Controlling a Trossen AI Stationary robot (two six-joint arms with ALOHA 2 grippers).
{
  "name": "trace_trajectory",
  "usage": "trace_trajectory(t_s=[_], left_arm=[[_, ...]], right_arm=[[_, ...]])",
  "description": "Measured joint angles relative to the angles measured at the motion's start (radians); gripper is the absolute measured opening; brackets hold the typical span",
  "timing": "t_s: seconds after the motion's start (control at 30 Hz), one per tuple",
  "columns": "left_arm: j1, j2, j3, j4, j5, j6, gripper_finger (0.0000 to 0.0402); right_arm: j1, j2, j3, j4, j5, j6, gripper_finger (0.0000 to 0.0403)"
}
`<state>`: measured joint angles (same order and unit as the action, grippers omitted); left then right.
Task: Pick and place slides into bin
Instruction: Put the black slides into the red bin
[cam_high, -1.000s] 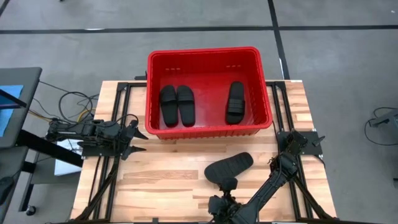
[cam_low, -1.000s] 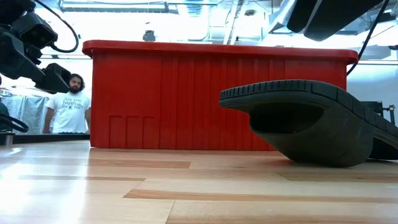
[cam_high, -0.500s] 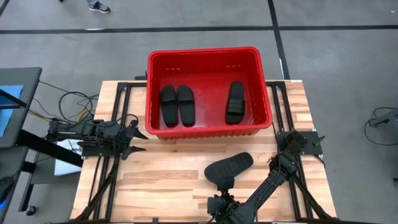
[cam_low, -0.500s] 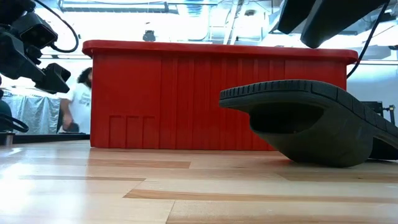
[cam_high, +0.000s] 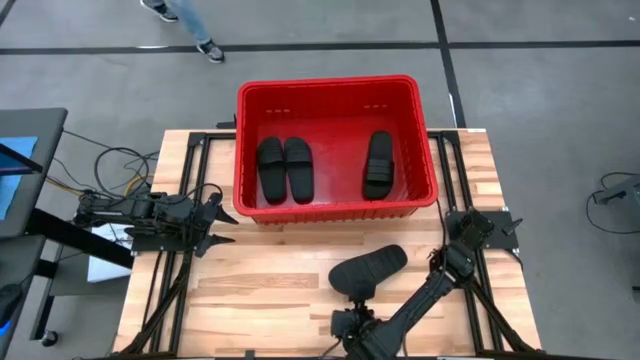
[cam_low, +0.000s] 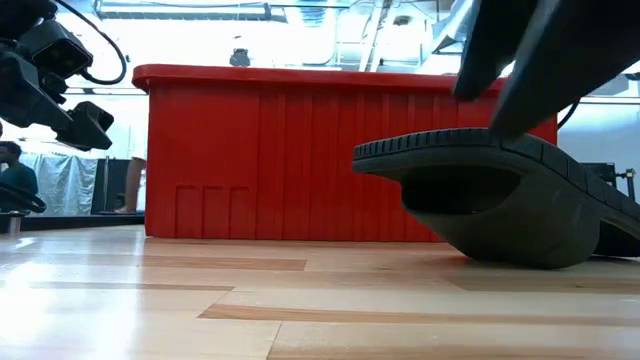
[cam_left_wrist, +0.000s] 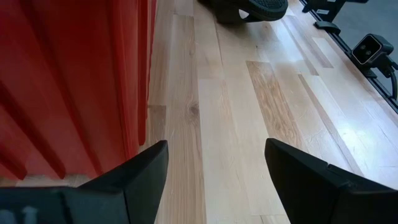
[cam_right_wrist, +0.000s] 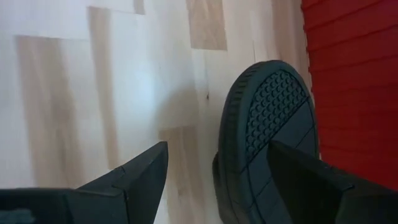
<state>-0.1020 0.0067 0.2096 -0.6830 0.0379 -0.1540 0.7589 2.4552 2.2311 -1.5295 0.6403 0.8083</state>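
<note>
One black slide (cam_high: 368, 269) lies sole up on the table in front of the red bin (cam_high: 325, 84), resting on its strap with its tread (cam_right_wrist: 267, 124) upward. My right gripper (cam_high: 360, 302) stands open at the slide's near end, slanting down, with one finger over the sole in its wrist view. Three more slides lie soles down on the bin's floor: a pair (cam_high: 285, 168) at the left and a single one (cam_high: 378, 165) at the right. My left gripper (cam_high: 215, 225) waits open at the table's left, beside the bin's wall (cam_left_wrist: 62, 81). My right gripper comes at the upturned slide's near end (cam_right_wrist: 249, 180) slanting down from the table's near side. Its open fingers (cam_right_wrist: 311, 180) overlap the sole in the wrist and low views. I cannot tell whether they touch it.
The bin's near wall (cam_low: 300, 150) stands just behind the slide (cam_low: 500, 200). Bare wooden tabletop (cam_high: 260, 290) spreads left of the slide. A small camera (cam_left_wrist: 372, 46) sits at the table's near edge. A person's legs (cam_high: 190, 25) cross the floor beyond the table.
My right gripper has come down toward the slide's near end and stayed open. The slide has not moved. A person behind the table has walked off to the side.
</note>
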Motion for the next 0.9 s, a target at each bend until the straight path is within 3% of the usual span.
trace_trajectory(t_s=[0.6, 0.7, 0.83, 0.9], left_arm=[[0.0, 0.0, 0.0, 0.0, 0.0, 0.0, 0.0258], [0.0, 0.0, 0.0, 0.0, 0.0, 0.0, 0.0258], [0.0, 0.0, 0.0, 0.0, 0.0, 0.0, 0.0258], [0.0, 0.0, 0.0, 0.0, 0.0, 0.0, 0.0258]], right_arm=[[-0.152, -0.001, -0.124, 0.037, -0.015, 0.034, 0.0261], [-0.175, -0.001, -0.124, 0.037, -0.034, 0.082, 0.0204], [-0.208, -0.001, -0.124, 0.073, -0.149, 0.076, 0.0045], [-0.213, 0.0, -0.124, 0.11, -0.186, 0.064, 0.0019]])
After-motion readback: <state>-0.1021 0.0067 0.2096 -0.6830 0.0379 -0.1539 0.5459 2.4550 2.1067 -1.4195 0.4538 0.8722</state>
